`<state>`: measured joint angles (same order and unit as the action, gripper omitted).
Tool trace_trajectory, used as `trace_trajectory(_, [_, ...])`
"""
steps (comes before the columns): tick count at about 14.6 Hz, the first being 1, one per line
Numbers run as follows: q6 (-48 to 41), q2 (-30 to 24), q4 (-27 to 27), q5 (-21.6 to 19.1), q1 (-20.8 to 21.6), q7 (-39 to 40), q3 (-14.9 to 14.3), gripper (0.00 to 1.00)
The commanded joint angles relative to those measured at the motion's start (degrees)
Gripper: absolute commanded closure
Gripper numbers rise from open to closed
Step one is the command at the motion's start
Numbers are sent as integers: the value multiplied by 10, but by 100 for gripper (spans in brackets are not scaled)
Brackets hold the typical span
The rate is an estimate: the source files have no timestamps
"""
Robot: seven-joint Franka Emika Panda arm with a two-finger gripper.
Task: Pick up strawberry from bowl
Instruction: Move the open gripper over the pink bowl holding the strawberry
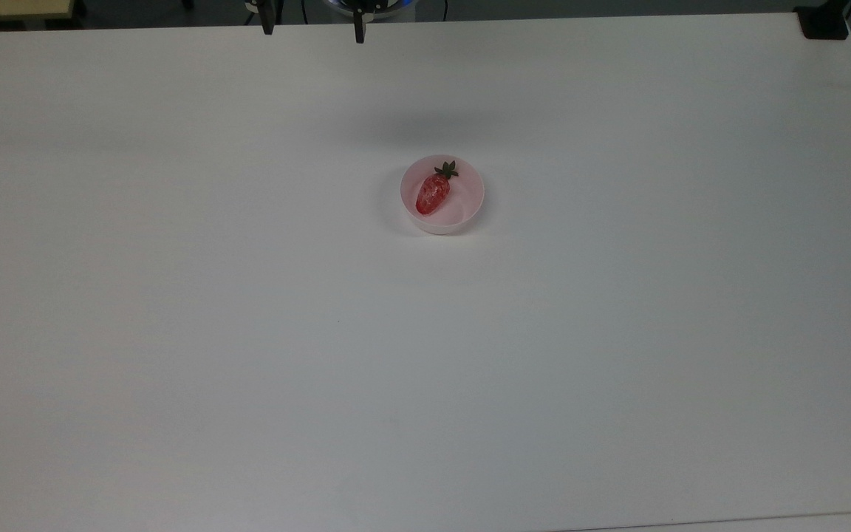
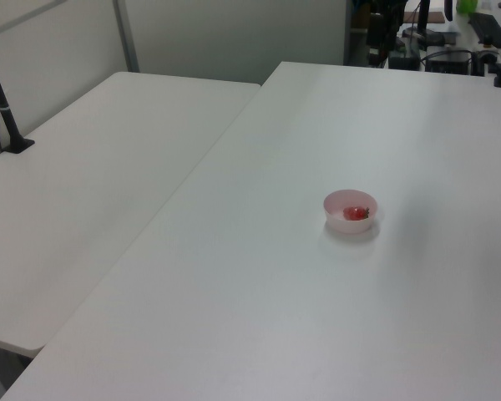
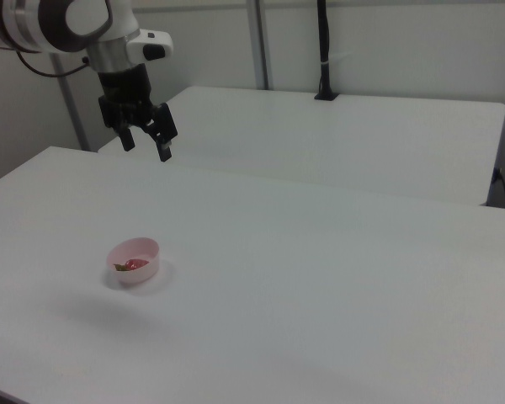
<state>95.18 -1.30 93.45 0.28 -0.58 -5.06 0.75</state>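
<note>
Hanging high above the white table (image 3: pixel 337 278) with fingers spread and nothing held, gripper (image 3: pixel 146 145) well apart from the pink bowl (image 3: pixel 147 268), strawberry (image 1: pixel 433 193) lying inside, leafy cap toward the top view's upper right.

White, rounded arm (image 3: pixel 55 21) segments with a dark grey band at the joint, glossy shell. Silver-grey cylindrical wrist section below, with a small white box-shaped block (image 3: pixel 149 44) jutting to the right view's right. Black gripper (image 3: pixel 146 144) body under that, angular and matte, ending in two slim black fingers (image 3: pixel 163 149) with blunt tips. Black cable (image 3: pixel 38 67) looping from the arm's underside. Same two dark finger tips (image 1: pixel 359 29) at the top view's upper edge.
</note>
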Motion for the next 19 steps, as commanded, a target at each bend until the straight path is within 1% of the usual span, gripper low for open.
trace_trajectory(1, [3,-12,11,3,5,8,-2,0])
trace_trajectory(8, [2,-12,11,3,3,9,-2,0])
trace_trajectory(13, [3,-11,11,2,1,48,-4,0])
trace_trajectory(15, [4,-5,16,2,7,89,-2,0])
trace_trajectory(16, [10,3,27,2,8,127,0,0])
trace_trajectory(17, [10,9,28,1,10,141,3,0])
trace_trajectory(18, [11,17,29,1,18,138,5,0])
trace_trajectory(19, [13,29,29,1,36,120,6,0])
